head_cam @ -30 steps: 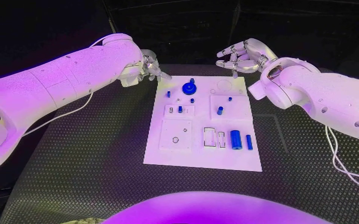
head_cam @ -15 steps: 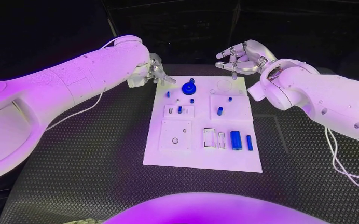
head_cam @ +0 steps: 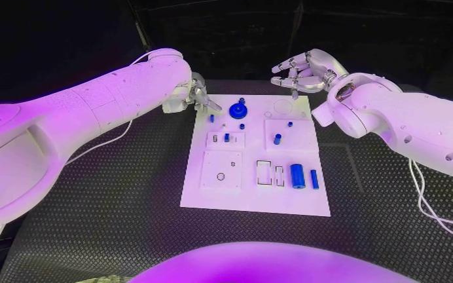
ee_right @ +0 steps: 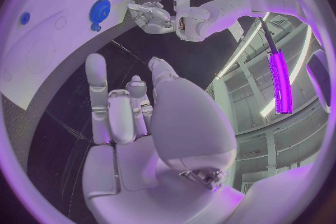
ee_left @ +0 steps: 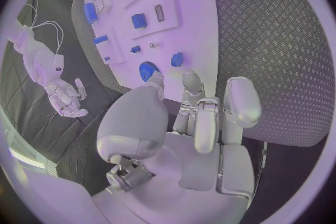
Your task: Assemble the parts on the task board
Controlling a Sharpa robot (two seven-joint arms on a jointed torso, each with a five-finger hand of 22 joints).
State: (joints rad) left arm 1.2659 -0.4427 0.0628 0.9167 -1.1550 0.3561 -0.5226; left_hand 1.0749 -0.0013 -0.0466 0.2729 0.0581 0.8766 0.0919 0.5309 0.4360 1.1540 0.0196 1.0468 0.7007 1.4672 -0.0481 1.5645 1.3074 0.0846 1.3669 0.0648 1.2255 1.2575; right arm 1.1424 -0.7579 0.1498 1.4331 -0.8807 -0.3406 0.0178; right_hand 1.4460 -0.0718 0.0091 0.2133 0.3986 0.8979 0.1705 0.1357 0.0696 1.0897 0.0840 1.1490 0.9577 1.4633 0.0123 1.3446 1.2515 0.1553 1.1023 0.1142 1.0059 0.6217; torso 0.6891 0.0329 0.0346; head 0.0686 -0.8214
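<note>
The white task board [head_cam: 222, 185] lies in the middle of the table. On it stand a round blue knob [head_cam: 239, 109], several small blue pegs such as one [head_cam: 277, 139], a thick blue cylinder [head_cam: 297, 176] and a slim blue pin [head_cam: 314, 179]. My left hand [head_cam: 194, 94] hovers at the board's far left corner, fingers apart and holding nothing; its fingertips [ee_left: 190, 79] point at the knob [ee_left: 147, 71]. My right hand [head_cam: 302, 73] hangs above the far right corner with its fingers [ee_right: 96, 75] spread and empty. The knob [ee_right: 100, 10] lies ahead of that hand.
Black ribbed matting [head_cam: 113, 185] covers the table around the board. White cables [head_cam: 423, 194] trail from the left arm [head_cam: 99, 142] and the right arm. Recessed white slots [head_cam: 270, 173] sit beside the cylinder.
My left arm has swung to the right, bringing its hand closer to the board's far left corner. The right hand has barely moved. No part has shifted.
</note>
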